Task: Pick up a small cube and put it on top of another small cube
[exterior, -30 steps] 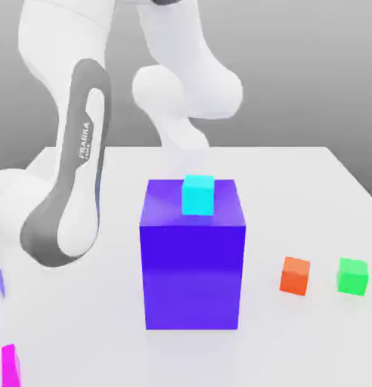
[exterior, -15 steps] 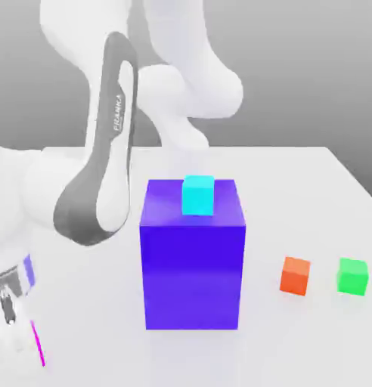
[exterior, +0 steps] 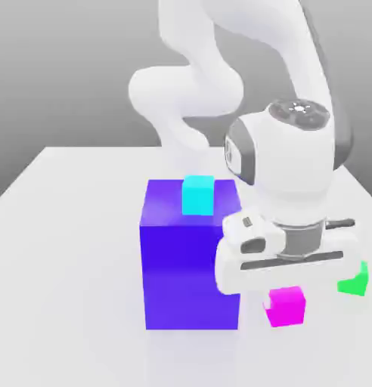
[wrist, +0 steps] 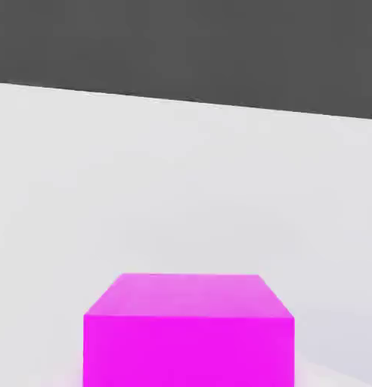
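While the small bright magenta-pink cube (exterior: 286, 307) is carried beneath the white hand at the lower right of the exterior frame, the transport step of the task appears to be in hand: the cube is seen hanging just under the tool (exterior: 289, 291), close to the right face of the big blue-violet block (exterior: 190, 253) and, by the look of it, clear of the white table (exterior: 68, 227). In the hand view the same cube (wrist: 189, 329) is seen low in the frame with bare table beyond it. The tool is clenched on this cube, its jaws drawn in as tight as the cube allows. A small green cube (exterior: 355, 280) is partly seen at the right edge, behind the hand, and a small cyan cube (exterior: 198, 195) rests on top of the blue-violet block. The next move is judged to call for aligning the held cube squarely above the chosen small cube, lowering it until the faces meet, and only then letting go; a poorly centred placement could let it slide off.
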Motion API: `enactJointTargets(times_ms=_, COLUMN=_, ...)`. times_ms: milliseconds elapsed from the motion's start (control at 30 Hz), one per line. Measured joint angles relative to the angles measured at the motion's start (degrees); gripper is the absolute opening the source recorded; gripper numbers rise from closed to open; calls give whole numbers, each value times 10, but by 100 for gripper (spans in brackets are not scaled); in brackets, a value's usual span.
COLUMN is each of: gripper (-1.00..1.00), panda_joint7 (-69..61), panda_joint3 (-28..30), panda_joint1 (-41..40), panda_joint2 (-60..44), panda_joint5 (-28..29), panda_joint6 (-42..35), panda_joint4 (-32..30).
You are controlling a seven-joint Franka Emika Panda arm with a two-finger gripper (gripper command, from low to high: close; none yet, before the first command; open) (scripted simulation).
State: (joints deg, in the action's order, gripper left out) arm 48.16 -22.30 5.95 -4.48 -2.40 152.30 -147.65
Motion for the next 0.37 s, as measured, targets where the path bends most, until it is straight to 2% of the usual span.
enactJointTargets(times_ms=100, gripper=-100, panda_joint7=-45, panda_joint3=-48, panda_joint1=92, panda_joint2=18, panda_joint5=15, panda_joint6=8, panda_joint4=-27)
enactJointTargets(times_ms=167, gripper=-100, panda_joint7=-43, panda_joint3=-61, panda_joint1=139, panda_joint2=-11, panda_joint5=78, panda_joint6=34, panda_joint4=-31)
enactJointTargets(times_ms=233, gripper=-100, panda_joint7=-12, panda_joint3=-41, panda_joint1=168, panda_joint2=-54, panda_joint5=147, panda_joint6=68, panda_joint4=-29)
enactJointTargets(times_ms=267, gripper=100, panda_joint7=4, panda_joint3=-27, panda_joint1=180, panda_joint2=-73, panda_joint5=174, panda_joint6=82, panda_joint4=-27)
enactJointTargets(times_ms=367, gripper=100, panda_joint7=4, panda_joint3=-27, panda_joint1=180, panda_joint2=-73, panda_joint5=174, panda_joint6=82, panda_joint4=-27)
